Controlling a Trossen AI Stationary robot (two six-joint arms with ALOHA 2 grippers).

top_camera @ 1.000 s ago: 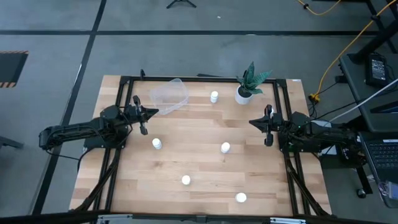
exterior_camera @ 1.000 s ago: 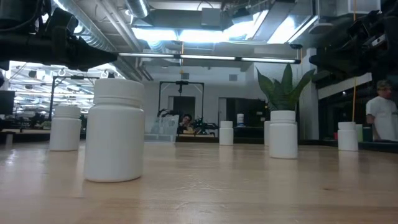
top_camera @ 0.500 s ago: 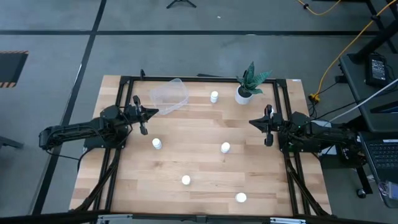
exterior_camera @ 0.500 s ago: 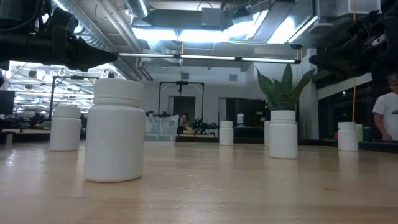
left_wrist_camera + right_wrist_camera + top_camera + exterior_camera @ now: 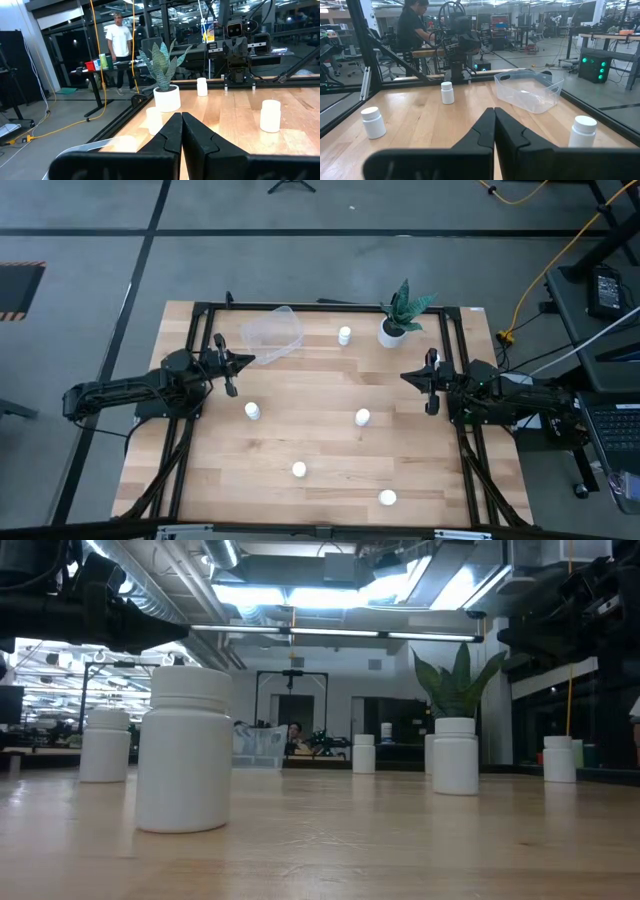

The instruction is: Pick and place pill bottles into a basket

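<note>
Six small white pill bottles stand upright on the wooden table: one at the far middle [image 5: 344,335], one left of centre [image 5: 252,411], one right of centre [image 5: 362,418], one at the right by my right gripper, and two near the front [image 5: 298,470] [image 5: 387,498]. The clear plastic basket [image 5: 273,335] rests at the far left and also shows in the right wrist view [image 5: 527,90]. My left gripper [image 5: 243,360] [image 5: 181,125] is shut and empty, just on the near side of the basket. My right gripper [image 5: 405,377] [image 5: 494,120] is shut and empty at the table's right side.
A white pot with a green plant [image 5: 395,328] stands at the far right, close to the far bottle. Black frame rails [image 5: 190,430] run along the table's left, right and far edges. People stand in the room beyond [image 5: 119,40] [image 5: 412,27].
Neither arm nor any bottle has moved. In the low view, a person in the room beyond has walked out past the picture's right edge.
</note>
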